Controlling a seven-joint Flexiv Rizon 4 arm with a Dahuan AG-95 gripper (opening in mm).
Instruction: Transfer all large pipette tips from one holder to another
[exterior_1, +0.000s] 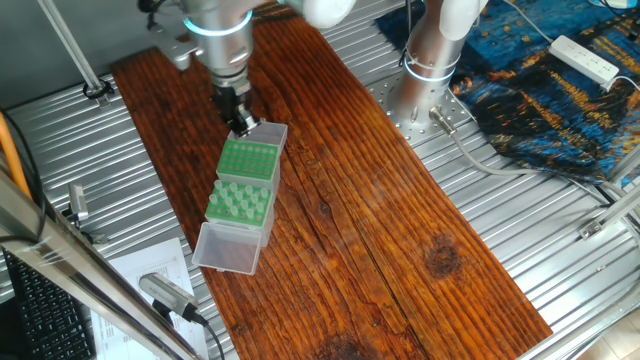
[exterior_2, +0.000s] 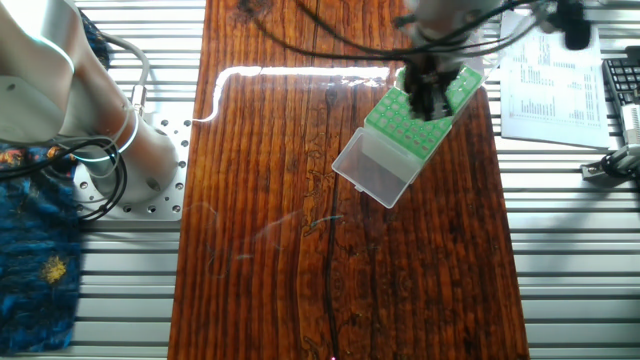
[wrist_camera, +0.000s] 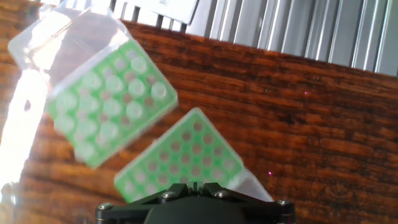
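The large pipette tips (exterior_1: 240, 203) stand in rows in a green holder on the wooden board; in the hand view they (wrist_camera: 106, 106) show as pale circles at upper left. A second green holder (exterior_1: 248, 160) lies just beyond it, its holes bare, and appears again in the hand view (wrist_camera: 180, 158) and in the other fixed view (exterior_2: 398, 118). My gripper (exterior_1: 241, 125) hangs above the bare holder's far end. Its black fingers (wrist_camera: 175, 188) nearly meet at the bottom edge, and I see nothing between them. The hand view is blurred.
A clear lid (exterior_1: 226, 248) hangs off the near end of the tips' holder. Another clear lid (exterior_2: 375, 168) lies open off the bare holder. Ribbed metal table (exterior_1: 500, 230) surrounds the board. The robot base (exterior_1: 430, 60), papers (exterior_2: 555, 85) and a power strip (exterior_1: 585, 60) lie around it.
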